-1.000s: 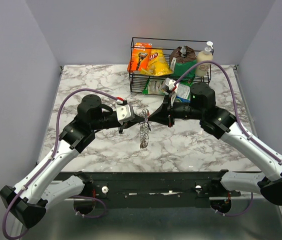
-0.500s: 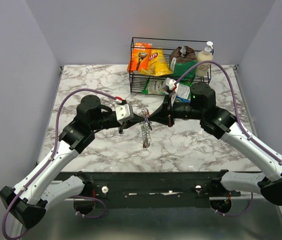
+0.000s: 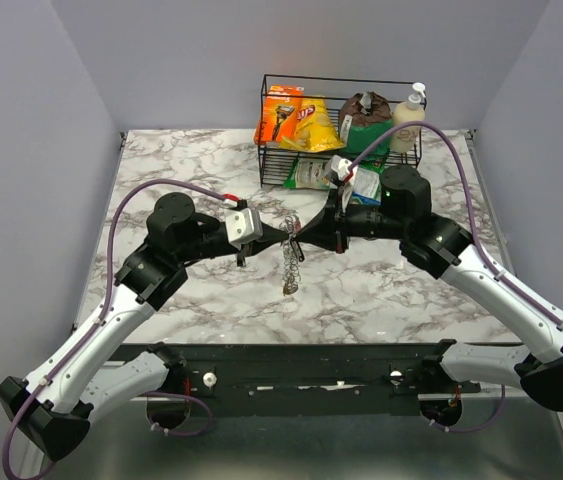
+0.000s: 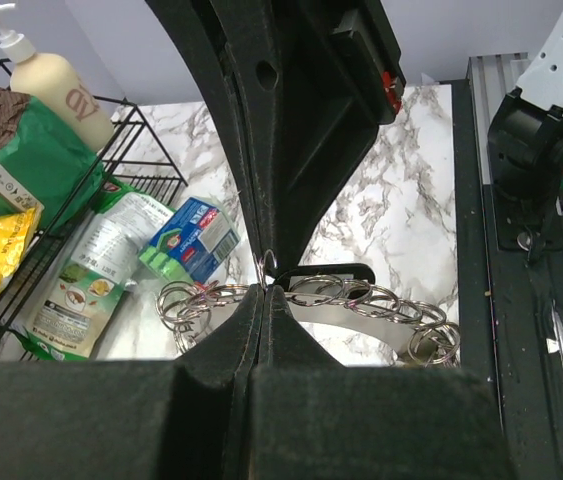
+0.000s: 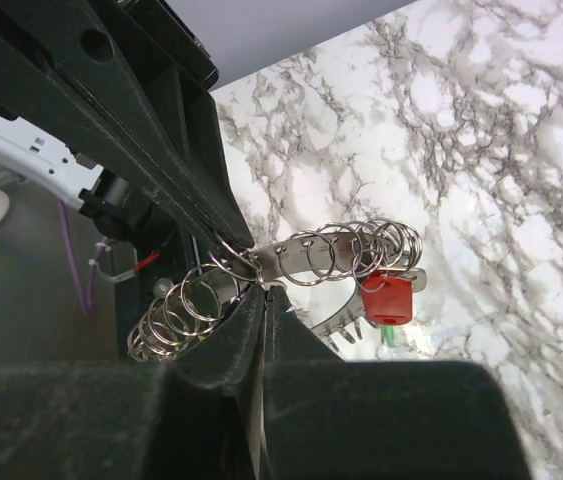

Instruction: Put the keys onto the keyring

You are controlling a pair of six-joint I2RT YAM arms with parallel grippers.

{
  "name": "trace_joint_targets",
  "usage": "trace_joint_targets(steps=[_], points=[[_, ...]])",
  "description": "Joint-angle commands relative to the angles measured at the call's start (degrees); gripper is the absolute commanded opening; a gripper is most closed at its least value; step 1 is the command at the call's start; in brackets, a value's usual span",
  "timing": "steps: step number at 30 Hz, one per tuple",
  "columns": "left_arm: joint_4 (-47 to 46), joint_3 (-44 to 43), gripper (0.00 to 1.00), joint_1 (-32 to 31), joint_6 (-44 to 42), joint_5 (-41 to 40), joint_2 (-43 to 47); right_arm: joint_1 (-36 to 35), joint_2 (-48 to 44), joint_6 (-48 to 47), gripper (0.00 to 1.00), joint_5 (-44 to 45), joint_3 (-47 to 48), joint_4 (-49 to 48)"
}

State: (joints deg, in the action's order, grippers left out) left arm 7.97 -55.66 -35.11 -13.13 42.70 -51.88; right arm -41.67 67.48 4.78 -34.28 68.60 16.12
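The keyring (image 3: 289,262), a string of thin silver rings on a metal strip, hangs above the table's middle between both grippers. My left gripper (image 3: 279,238) is shut on one of its rings (image 4: 268,268), and the other rings (image 4: 361,300) trail off to both sides. From the opposite side, my right gripper (image 3: 302,232) pinches a ring (image 5: 241,262) with its fingers (image 5: 223,340) nearly together. A red-headed key (image 5: 389,298) hangs on the rings, with a toothed silver blade (image 5: 346,322) and a green bit (image 5: 386,342) beside it. Other keys are out of view.
A black wire basket (image 3: 266,130) stands at the table's back, holding snack packs (image 3: 296,118) and a soap bottle (image 3: 411,108). A blue and green packet (image 4: 186,240) lies in front of it. Purple cables (image 3: 161,190) loop over both arms.
The left arm has risen slightly. The hanging keyring has stayed in about the same place. The right arm has stayed put.
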Motion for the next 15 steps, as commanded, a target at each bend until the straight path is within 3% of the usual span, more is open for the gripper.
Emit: trace_joint_targets(steps=[1,2,7,15], points=[[-5.7,-0.2,0.0,-1.0,1.4,4.1,0.9,0.0,-0.3,-0.6,0.2,1.8,-0.4,-0.6],[-6.0,-0.2,0.0,-0.9,1.5,4.2,0.8,0.0,-1.0,-1.1,0.31,1.9,-0.7,-0.6],[-6.4,-0.3,0.0,-1.0,1.5,4.3,0.6,0.0,-4.3,-3.0,0.5,6.0,-2.0,-1.0],[-6.9,-0.3,0.0,-1.0,1.7,5.3,0.4,0.0,-10.3,-9.0,1.0,8.3,-3.6,-0.6]])
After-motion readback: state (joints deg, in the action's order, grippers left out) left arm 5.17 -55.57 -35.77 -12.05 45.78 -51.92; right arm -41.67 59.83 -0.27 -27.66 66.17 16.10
